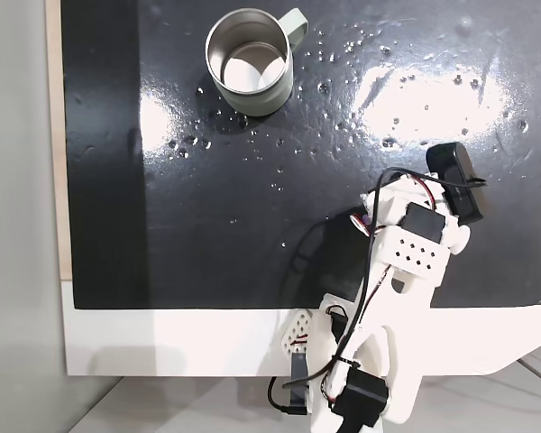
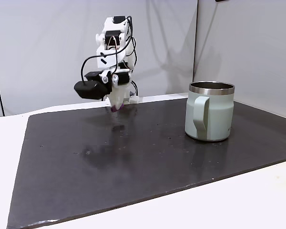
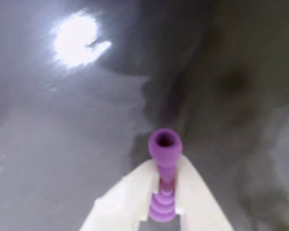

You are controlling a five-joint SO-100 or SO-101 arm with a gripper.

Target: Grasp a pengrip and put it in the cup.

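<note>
The gripper [image 3: 164,192] is clamped on the pengrip [image 3: 164,147], low centre of the wrist view, its open end poking out past the white fingers [image 3: 195,192]. I'd call the grasp made and the carry next: lift and swing to the cup [image 1: 250,63], upper left from above. The side-on fixed view has the gripper [image 2: 116,106] close above the black mat [image 2: 133,157].

A white table [image 1: 162,343] carries a glossy black mat [image 1: 252,207]. The cup [image 1: 250,63] stands on the mat; the arm's base [image 1: 361,379] sits on the table's edge.
</note>
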